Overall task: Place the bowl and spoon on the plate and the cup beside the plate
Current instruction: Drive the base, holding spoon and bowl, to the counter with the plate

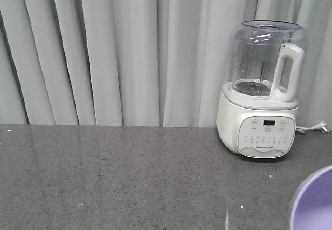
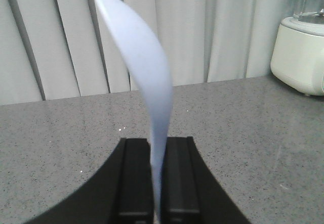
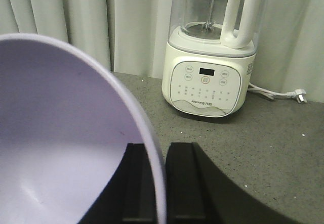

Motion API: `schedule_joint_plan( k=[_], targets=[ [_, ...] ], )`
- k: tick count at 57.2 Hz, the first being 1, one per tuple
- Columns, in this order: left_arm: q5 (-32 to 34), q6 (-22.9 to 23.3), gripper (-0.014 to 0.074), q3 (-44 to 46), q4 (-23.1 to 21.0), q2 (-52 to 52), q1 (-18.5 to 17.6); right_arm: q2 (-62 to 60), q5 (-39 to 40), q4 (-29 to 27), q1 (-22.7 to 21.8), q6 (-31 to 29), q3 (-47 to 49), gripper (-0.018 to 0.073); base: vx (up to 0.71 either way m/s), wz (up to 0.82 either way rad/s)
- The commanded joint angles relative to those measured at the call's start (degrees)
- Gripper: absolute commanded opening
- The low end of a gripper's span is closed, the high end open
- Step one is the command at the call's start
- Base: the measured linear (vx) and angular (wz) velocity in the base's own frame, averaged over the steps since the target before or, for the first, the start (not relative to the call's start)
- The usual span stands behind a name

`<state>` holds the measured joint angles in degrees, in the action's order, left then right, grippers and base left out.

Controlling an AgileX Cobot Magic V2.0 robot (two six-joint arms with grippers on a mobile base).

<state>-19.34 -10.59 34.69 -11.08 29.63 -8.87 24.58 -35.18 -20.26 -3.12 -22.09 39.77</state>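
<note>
The spoon (image 2: 147,72) stands upright above the worktop (image 2: 61,133), its narrow lower end clamped between the two fingers of the left hand (image 2: 158,153). The bowl (image 3: 61,133) is tilted on edge, its rim pinched between the fingers of the right hand (image 3: 163,155). In the front view only its edge shows, at the lower right corner. Behind, a white blender (image 1: 262,100) stands on the worktop before a grey curtain (image 1: 104,48).

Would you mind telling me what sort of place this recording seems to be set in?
Probably a kitchen-style counter, perhaps a staged one: a white blender stands on a grey speckled worktop, with pale pleated curtains instead of a wall behind it.
</note>
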Motion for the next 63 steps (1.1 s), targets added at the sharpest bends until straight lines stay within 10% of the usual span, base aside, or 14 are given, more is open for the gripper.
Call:
schedule_joint_plan(
  k=[1, 63],
  targets=[
    [4.2, 0.3, -0.0006, 1.7, -0.9, 0.2, -0.2, 0.4, 3.8, -0.9, 0.0, -0.2, 1.6, -0.0008, 0.0, 0.0],
    [4.4, 0.3, -0.0006, 1.7, -0.9, 0.2, -0.2, 0.4, 3.8, -0.9, 0.0, -0.2, 1.6, -0.0008, -0.02, -0.06]
  ],
)
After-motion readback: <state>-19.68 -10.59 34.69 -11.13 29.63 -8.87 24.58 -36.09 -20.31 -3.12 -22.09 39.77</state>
